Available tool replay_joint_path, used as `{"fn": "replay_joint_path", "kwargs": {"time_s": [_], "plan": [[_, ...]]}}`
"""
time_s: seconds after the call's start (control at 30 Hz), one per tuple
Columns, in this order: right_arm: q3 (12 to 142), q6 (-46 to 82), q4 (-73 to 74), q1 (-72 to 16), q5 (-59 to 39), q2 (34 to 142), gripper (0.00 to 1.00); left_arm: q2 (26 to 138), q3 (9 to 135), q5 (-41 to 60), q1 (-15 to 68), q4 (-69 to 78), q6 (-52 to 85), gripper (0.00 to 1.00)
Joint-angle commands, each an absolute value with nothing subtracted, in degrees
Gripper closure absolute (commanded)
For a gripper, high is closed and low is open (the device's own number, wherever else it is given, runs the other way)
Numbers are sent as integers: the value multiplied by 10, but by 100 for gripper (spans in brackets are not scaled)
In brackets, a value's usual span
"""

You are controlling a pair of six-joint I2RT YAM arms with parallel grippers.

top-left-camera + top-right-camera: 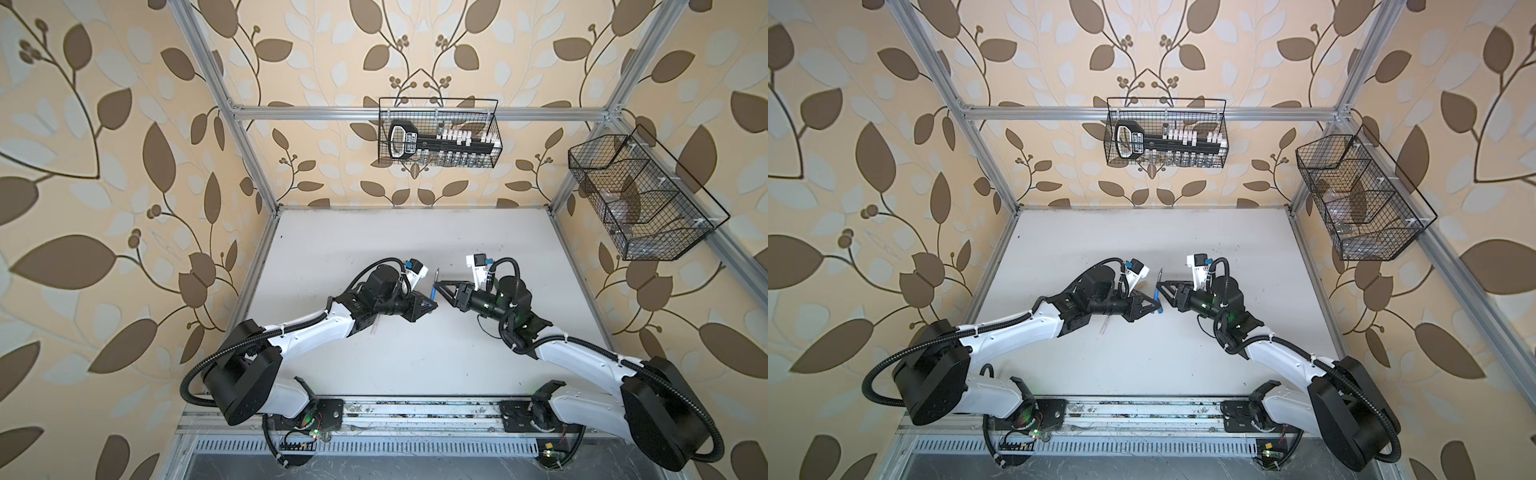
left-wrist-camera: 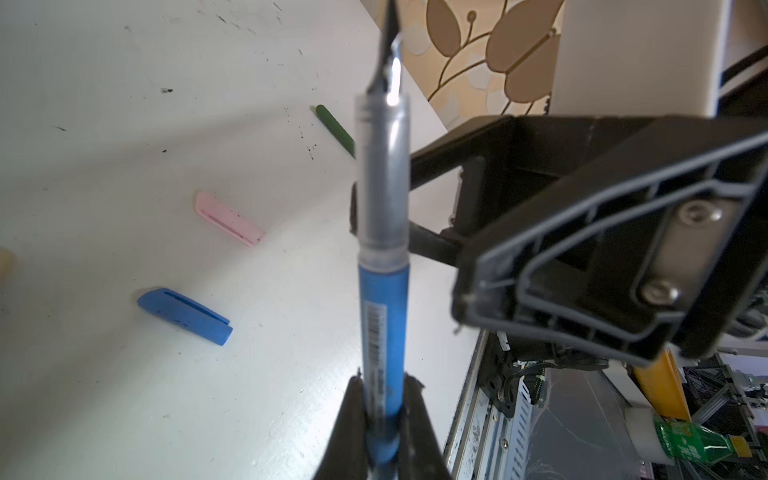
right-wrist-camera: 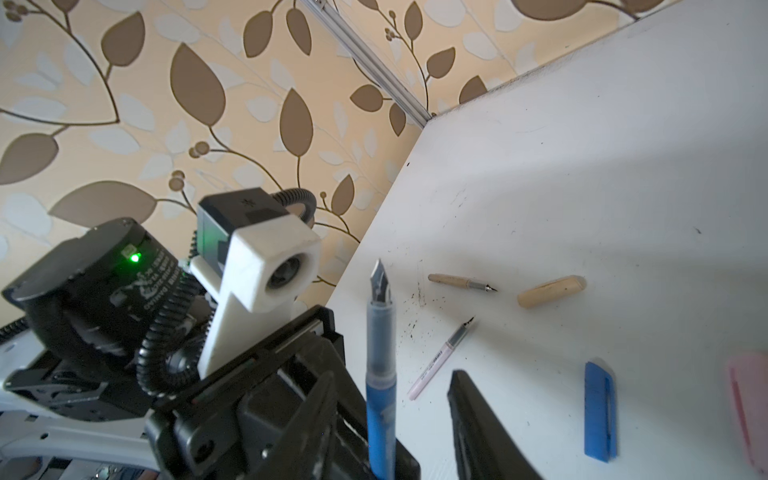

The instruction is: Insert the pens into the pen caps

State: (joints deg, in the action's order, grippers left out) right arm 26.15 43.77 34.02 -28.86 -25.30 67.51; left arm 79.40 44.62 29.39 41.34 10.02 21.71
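My left gripper is shut on the lower end of the blue pen, which stands upright above the table with its nib pointing up. In both top views the pen sits between the two gripper tips. My right gripper is open, with a finger on each side of the pen's barrel and a gap to both. On the table lie the blue cap, pink cap, tan cap, tan pen and whitish-pink pen. A dark green piece is partly hidden behind the blue pen.
A wire basket holding tools hangs on the back rail. A second wire basket hangs on the right rail. The white table is walled by an aluminium frame, with the arms' base rail along its front edge.
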Motion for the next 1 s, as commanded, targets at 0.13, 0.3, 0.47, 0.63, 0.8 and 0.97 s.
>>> {"fn": "replay_joint_path", "kwargs": {"time_s": [0.13,0.3,0.47,0.63,0.8,0.97], "plan": [[292,420,320,-294,-289,693,55,780,475,305,426,76,187,100],[305,427,338,-296,-302,709,59,791,486,304,437,53,176,100],[305,439,357,-296,-311,718,91,794,489,296,440,46,170,100],[290,447,373,-297,-304,699,100,781,472,283,439,83,197,64],[271,447,389,-298,-290,681,100,780,458,301,436,143,233,61],[261,450,407,-304,-286,679,100,792,464,316,435,158,244,65]]}}
